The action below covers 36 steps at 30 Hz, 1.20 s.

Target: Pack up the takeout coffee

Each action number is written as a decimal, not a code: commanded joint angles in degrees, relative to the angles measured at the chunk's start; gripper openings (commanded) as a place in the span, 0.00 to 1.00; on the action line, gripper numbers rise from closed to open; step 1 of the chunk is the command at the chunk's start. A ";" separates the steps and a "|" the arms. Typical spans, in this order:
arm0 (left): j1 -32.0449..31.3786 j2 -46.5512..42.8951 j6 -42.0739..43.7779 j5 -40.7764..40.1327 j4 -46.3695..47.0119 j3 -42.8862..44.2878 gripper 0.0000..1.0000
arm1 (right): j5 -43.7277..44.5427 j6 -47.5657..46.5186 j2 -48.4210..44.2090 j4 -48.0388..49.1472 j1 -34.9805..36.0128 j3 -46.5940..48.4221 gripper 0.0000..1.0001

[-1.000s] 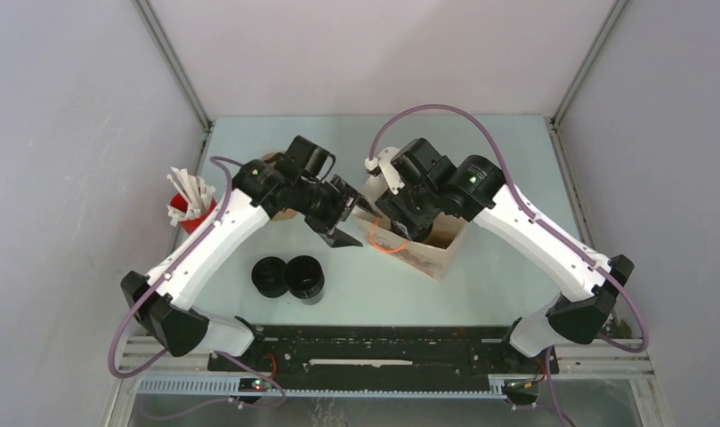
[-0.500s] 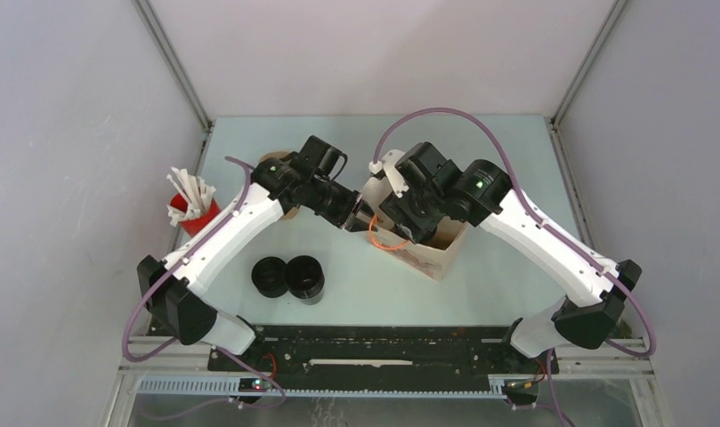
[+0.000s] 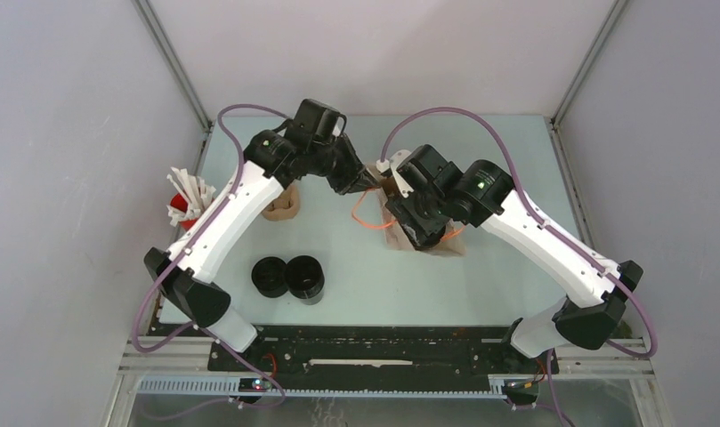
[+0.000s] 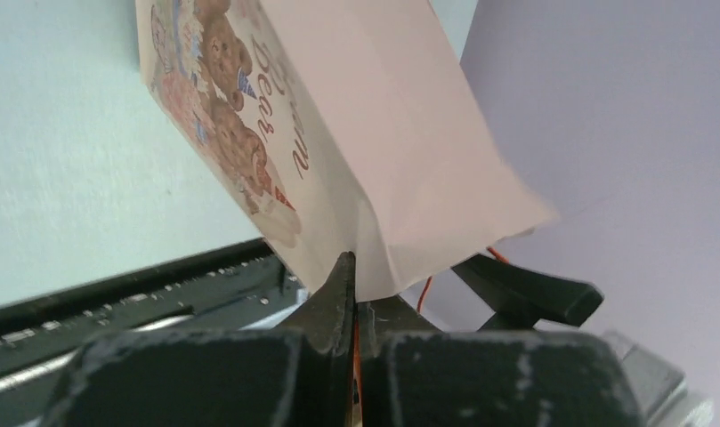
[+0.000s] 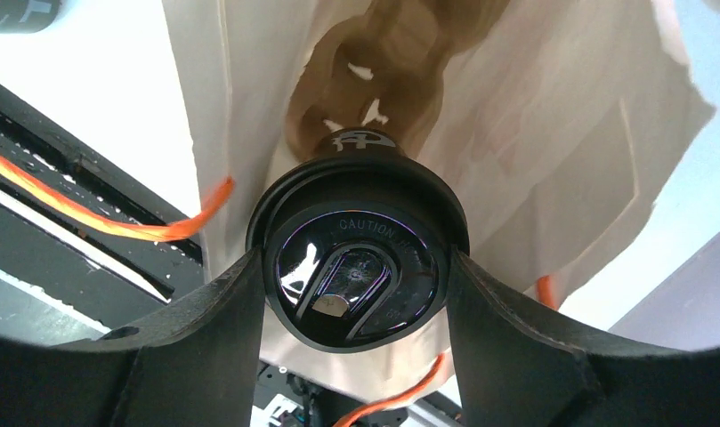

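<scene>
While the left gripper (image 4: pixel 351 289) is pinched tight on the edge of the one cream paper bag with a bear print (image 4: pixel 365 116), the right gripper (image 5: pixel 356 298) is clamped round one small black round-lidded coffee cup (image 5: pixel 356 267) right at the bag's open mouth. A second black cup (image 3: pixel 269 277) and a black lid (image 3: pixel 304 278) sit touching on the pale table (image 3: pixel 383 289), so two cups total.
</scene>
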 commanded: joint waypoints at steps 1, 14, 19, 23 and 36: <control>-1.15 -4.38 10.44 -1.49 9.56 -5.87 0.00 | 3.85 6.56 -1.40 -2.09 0.44 2.28 0.00; 0.69 -8.10 13.43 5.35 11.75 -14.33 0.00 | 13.08 9.69 -0.38 10.91 1.50 -2.45 0.00; 1.75 -5.45 17.58 5.83 0.47 -9.04 0.00 | 14.47 7.17 1.31 13.02 -0.35 -2.27 0.00; 2.37 -3.81 18.67 7.27 -3.90 -7.05 0.00 | 11.49 5.17 0.75 17.87 -0.28 -6.57 0.00; 2.31 -2.23 19.83 8.75 -4.87 -5.96 0.00 | 10.86 4.62 2.39 15.25 0.60 -8.93 0.00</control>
